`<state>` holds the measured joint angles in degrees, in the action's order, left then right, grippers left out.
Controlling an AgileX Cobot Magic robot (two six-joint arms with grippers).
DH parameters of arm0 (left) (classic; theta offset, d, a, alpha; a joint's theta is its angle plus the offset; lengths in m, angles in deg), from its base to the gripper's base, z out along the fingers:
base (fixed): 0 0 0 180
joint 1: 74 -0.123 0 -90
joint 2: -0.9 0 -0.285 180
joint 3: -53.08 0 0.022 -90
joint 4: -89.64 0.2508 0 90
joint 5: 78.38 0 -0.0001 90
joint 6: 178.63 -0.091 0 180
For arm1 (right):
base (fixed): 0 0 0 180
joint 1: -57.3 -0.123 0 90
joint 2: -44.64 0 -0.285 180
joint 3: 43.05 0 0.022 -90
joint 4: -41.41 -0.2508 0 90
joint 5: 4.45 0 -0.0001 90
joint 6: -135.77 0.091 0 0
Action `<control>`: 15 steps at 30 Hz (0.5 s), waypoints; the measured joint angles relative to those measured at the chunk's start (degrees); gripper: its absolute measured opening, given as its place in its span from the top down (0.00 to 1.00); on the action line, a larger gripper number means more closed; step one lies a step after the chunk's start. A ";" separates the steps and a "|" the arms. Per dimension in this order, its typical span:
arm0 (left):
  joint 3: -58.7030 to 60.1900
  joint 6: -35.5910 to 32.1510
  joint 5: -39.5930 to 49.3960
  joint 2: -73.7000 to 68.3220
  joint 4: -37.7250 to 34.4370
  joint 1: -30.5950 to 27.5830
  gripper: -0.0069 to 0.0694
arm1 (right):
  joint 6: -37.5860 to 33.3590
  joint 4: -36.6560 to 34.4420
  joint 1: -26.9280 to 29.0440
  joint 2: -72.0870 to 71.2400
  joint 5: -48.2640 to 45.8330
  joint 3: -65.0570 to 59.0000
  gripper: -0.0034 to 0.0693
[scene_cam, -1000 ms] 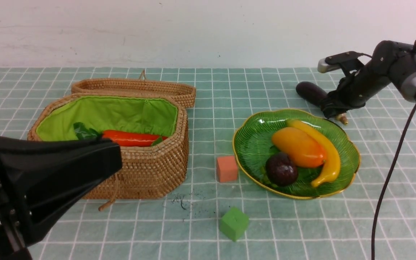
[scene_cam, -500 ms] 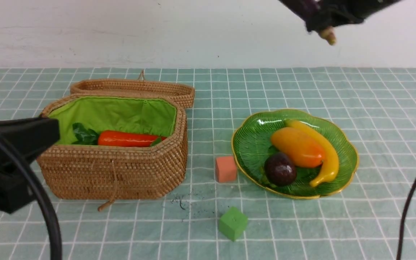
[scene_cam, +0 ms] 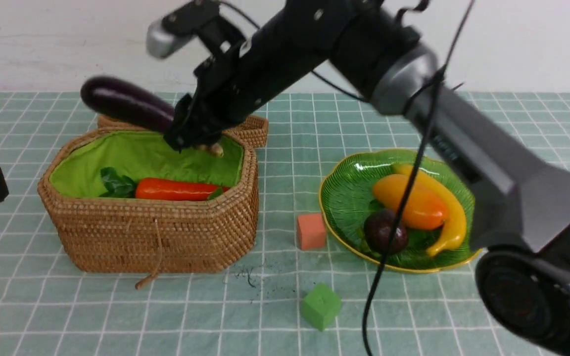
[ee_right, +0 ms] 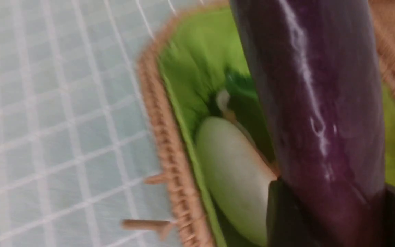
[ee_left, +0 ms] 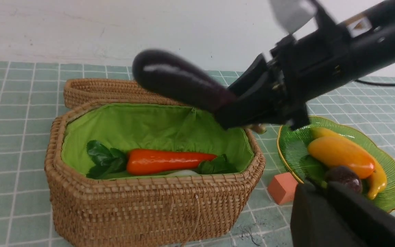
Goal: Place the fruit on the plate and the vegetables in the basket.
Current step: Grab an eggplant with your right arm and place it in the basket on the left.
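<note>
My right gripper [scene_cam: 188, 132] is starting to open on the stem end of the long dark purple eggplant [scene_cam: 125, 108] and has it over the back of the open wicker basket [scene_cam: 166, 242]. The right wrist view shows the eggplant [ee_right: 314, 103] between the jaws, above the white radish [ee_right: 231, 171]. The carrot [scene_cam: 176, 189] lies in the basket. The mango [scene_cam: 408, 200], banana [scene_cam: 452, 212] and mangosteen [scene_cam: 388, 233] lie on the green plate [scene_cam: 344, 195]. My left gripper [ee_left: 324, 187] is shut and empty, raised at the left edge.
The basket lid [scene_cam: 235, 126] lies open behind the basket. A salmon cube [scene_cam: 310, 231] sits between basket and plate, close to the plate rim. A green cube [scene_cam: 320, 305] sits nearer the front. The right arm spans above the plate and mid-table.
My right arm lifted the eggplant from behind the plate, swung it left across the table, and now has it over the basket. My left arm drew back to the left edge.
</note>
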<state>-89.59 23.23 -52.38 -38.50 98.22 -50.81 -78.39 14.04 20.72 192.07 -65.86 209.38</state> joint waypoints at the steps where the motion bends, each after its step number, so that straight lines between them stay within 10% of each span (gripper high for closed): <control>1: 0.00 0.00 0.26 0.05 0.00 0.00 0.86 | 0.00 1.13 -0.26 0.73 0.84 -0.11 0.44; 5: 0.00 0.02 0.69 0.05 0.00 0.00 0.86 | 2.10 2.64 -0.86 0.56 1.60 -0.19 0.09; 8: 0.00 0.02 0.74 0.05 -0.12 0.00 0.86 | 6.20 4.30 -0.79 -1.03 -0.50 -0.13 0.04; 13: 0.00 -2.81 1.26 0.97 -0.47 4.03 0.86 | 17.99 12.39 -0.67 -8.68 -9.78 0.06 0.14; 15: 0.00 -6.54 1.26 2.27 -0.91 8.55 0.86 | 25.09 19.41 -0.60 -15.56 -10.48 -1.63 0.35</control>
<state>-89.59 16.70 -51.12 -36.23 97.31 -42.26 -53.30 33.45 20.11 176.51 -76.34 207.75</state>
